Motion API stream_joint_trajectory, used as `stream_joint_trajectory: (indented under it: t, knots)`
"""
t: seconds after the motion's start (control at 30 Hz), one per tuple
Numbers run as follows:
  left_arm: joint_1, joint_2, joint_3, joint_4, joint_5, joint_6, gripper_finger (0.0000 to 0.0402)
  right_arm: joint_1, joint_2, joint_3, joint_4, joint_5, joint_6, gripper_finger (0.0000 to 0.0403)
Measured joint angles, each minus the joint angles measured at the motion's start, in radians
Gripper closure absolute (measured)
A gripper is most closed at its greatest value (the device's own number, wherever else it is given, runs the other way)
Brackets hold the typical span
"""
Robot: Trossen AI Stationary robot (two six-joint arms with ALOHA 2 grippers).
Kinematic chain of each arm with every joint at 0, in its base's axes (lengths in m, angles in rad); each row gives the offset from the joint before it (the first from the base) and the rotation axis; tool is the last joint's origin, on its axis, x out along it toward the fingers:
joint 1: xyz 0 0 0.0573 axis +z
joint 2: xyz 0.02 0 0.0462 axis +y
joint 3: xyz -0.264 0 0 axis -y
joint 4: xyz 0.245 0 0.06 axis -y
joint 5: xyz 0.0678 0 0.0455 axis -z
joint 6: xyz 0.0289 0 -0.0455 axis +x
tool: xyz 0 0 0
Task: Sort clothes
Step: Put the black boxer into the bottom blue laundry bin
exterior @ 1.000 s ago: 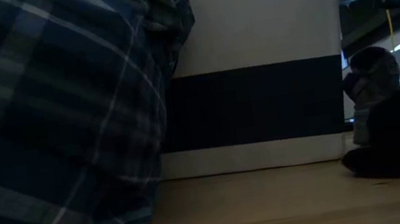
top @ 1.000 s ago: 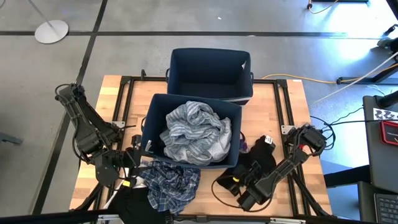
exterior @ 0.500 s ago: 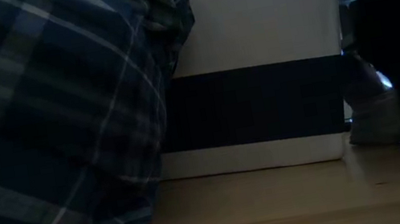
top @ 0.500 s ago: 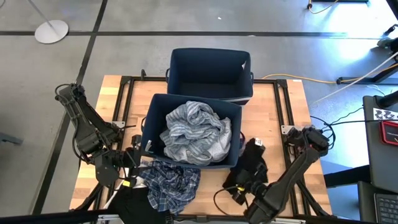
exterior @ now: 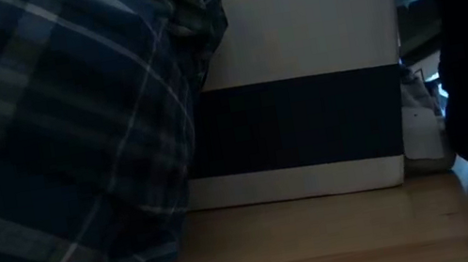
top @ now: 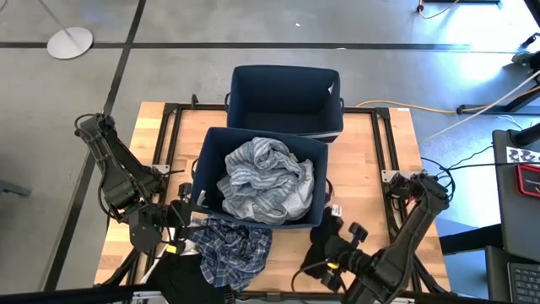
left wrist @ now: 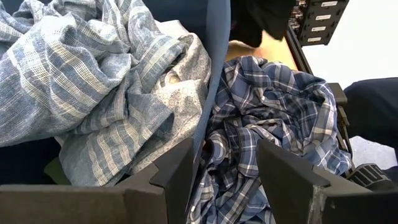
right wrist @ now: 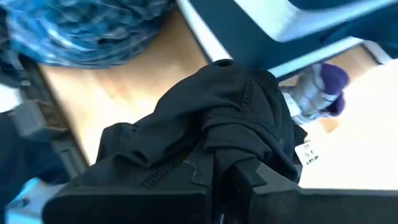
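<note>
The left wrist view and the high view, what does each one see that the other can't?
Only the left wrist view shows the left gripper fingers open beside the near bin's wall. Only the high view shows the empty far bin and the right gripper by the black garment. Both show the striped garment in the near bin and the plaid shirt outside it.

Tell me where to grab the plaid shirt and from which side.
Pinch the raised central folds of the plaid shirt from straight above. It lies bunched against the nearer bin, so side access there is blocked. The left gripper, open, sits closest.
</note>
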Motion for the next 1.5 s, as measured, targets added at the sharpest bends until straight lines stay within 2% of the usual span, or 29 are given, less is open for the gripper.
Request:
stream_joint_trajectory:
  t: [0.33,0.53,0.67,0.93,1.27,1.37,1.5]
  knots:
    - [0.0,0.0,0.0,0.0,0.0,0.0,0.0236,-0.003,0.0,0.187,-0.021,0.0,-0.146,0.0385]
    - [0.0,0.0,0.0,0.0,0.0,0.007,0.0236,-0.003,0.0,0.31,0.034,-0.002,-0.308,0.0383]
    - [0.001,0.0,0.0,0.0,-0.007,0.007,0.0236,-0.003,0.0,0.397,0.121,0.088,-0.48,0.0382]
    - [0.001,0.0,0.0,-0.001,-0.008,0.008,0.0236,-0.047,-0.069,0.387,0.382,0.317,-0.879,0.0382]
    - [0.001,0.0,0.0,-0.002,-0.009,0.007,0.0236,-0.174,-0.097,0.386,0.684,0.549,-1.369,0.0381]
    - [0.001,0.0,0.0,-0.003,-0.009,0.008,0.0236,-0.222,-0.096,0.386,0.745,0.581,-1.475,0.0381]
    - [0.001,0.0,0.0,-0.003,-0.009,0.021,0.0236,-0.285,-0.096,0.386,0.744,0.578,-1.494,0.0381]
